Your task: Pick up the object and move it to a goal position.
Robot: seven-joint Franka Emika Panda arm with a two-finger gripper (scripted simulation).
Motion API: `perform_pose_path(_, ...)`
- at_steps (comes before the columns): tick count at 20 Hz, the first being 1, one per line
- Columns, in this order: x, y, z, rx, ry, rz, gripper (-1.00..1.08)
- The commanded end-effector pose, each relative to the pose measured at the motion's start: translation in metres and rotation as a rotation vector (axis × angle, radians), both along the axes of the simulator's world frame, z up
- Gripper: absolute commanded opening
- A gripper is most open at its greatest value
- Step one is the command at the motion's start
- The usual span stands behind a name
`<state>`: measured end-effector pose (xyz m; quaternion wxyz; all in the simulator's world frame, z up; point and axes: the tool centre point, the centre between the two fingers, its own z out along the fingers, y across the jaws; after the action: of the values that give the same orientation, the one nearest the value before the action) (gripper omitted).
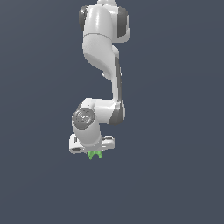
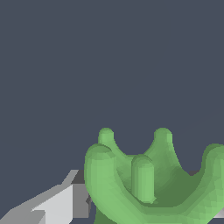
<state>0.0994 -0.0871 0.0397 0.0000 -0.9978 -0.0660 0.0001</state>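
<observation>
The backdrop is a flat, featureless slate-grey field in both views, with no visible edge, horizon or furniture. The white arm (image 1: 103, 65) hangs down from the top of the exterior view, and its gripper (image 1: 93, 151) is clamped on the green object (image 1: 94, 154), which pokes out just beneath it. In the wrist view the green object (image 2: 153, 179) fills the foreground, its ridged lobes pointing away, with one grey-white finger (image 2: 61, 201) pressed against its side.

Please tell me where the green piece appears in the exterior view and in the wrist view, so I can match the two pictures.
Exterior view: the green piece is a tiny spot low in the picture, just under the white gripper at the arm's end.
Wrist view: the green piece fills the lower part of the picture, its lobes pointing up in the image.
Shared landmark: the gripper; one of its fingers shows beside the piece in the wrist view.
</observation>
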Motion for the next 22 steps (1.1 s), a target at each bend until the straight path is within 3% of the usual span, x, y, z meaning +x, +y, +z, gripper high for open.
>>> perform_pose_path(1, 0.000, 0.000, 0.000, 0.000, 0.000, 0.000, -1.00)
perform_pose_path(13, -0.001, 0.001, 0.001, 0.000, 0.000, 0.000, -1.00)
perform_pose_path(22, -0.018, 0.010, 0.012, 0.000, 0.000, 0.000, -1.00)
